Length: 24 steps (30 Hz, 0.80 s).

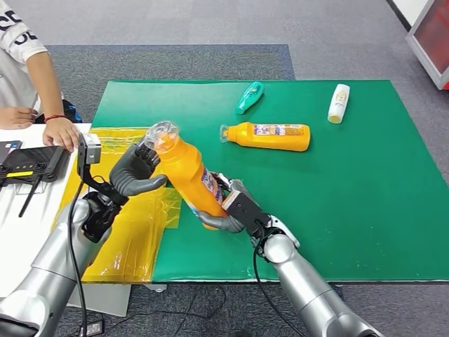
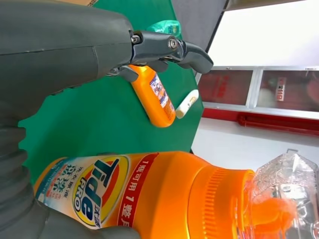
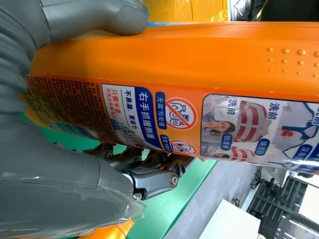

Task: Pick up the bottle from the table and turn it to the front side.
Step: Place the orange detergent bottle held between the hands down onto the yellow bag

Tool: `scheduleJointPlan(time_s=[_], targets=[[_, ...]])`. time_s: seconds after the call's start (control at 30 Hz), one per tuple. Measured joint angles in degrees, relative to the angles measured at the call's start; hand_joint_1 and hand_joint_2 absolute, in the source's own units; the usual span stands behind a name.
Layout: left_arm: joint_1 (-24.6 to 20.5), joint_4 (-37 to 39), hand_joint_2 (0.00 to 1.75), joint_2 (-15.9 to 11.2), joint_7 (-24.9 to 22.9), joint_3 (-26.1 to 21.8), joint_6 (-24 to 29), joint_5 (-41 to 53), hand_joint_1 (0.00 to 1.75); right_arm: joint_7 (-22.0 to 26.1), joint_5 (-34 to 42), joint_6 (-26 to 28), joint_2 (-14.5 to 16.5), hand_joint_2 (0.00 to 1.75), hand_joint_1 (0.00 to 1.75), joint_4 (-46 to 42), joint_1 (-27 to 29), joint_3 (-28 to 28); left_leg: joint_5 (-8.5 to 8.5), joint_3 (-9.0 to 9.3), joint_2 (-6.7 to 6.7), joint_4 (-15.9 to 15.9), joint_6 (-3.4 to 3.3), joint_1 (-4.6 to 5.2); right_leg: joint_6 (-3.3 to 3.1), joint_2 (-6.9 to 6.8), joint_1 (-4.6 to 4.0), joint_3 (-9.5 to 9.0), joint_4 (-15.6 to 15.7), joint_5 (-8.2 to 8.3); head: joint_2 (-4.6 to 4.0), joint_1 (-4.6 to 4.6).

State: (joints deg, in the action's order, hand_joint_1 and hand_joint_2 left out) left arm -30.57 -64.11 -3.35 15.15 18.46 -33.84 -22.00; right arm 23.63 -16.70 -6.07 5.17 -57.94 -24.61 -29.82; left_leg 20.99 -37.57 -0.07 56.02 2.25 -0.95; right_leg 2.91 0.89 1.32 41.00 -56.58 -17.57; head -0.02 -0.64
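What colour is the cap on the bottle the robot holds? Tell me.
Clear, see-through plastic cap over an orange spout, on the orange bottle; it shows best in the left wrist view.

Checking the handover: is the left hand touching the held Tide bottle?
Cannot tell. Head view: left hand sits by the bottle neck, contact unclear; right hand grips its base.

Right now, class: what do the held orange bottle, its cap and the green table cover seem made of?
Held orange bottle: likely glossy plastic, with highlights and a printed label. Cap: clear, faceted plastic, orange spout showing through. Green table cover: matte, flat sheet, perhaps felt or rubber; hard to tell.
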Motion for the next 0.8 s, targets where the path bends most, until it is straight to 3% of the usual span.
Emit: scheduleJointPlan(time_s=[0.53, 0.73, 0.8], targets=[[-0.48, 0.14, 1.75, 0.2, 0.31, 1.22, -1.87, -1.51, 0.0, 1.32, 7.07, -5.39, 0.27, 1.75, 1.75, 2.5, -1.73, 2.85, -0.01, 0.0, 0.0, 0.0, 0.0, 0.0, 0.01, 0.0, 0.0, 0.0, 0.0, 0.02, 0.0, -0.01], [-0.68, 0.6, 1.75, 0.24, -0.35, 2.47, -13.53, -11.19, 0.0, 1.63, 7.34, -6.34, 0.69, 1.75, 1.75, 3.4, -3.16, 2.91, -0.01, 0.04, 0.01, 0.0, 0.01, 0.0, 0.0, 0.01, 0.0, -0.03, -0.02, 0.01, 0.0, -0.01], [-0.88, 0.84, 1.75, 0.15, -0.4, 2.81, -15.1, -12.86, 0.0, 1.66, 7.42, -6.54, 0.97, 1.75, 1.75, 3.5, -3.53, 2.86, 0.0, 0.05, 0.01, 0.0, 0.01, 0.0, -0.01, 0.0, 0.0, -0.04, -0.02, 0.0, 0.01, 0.0]])
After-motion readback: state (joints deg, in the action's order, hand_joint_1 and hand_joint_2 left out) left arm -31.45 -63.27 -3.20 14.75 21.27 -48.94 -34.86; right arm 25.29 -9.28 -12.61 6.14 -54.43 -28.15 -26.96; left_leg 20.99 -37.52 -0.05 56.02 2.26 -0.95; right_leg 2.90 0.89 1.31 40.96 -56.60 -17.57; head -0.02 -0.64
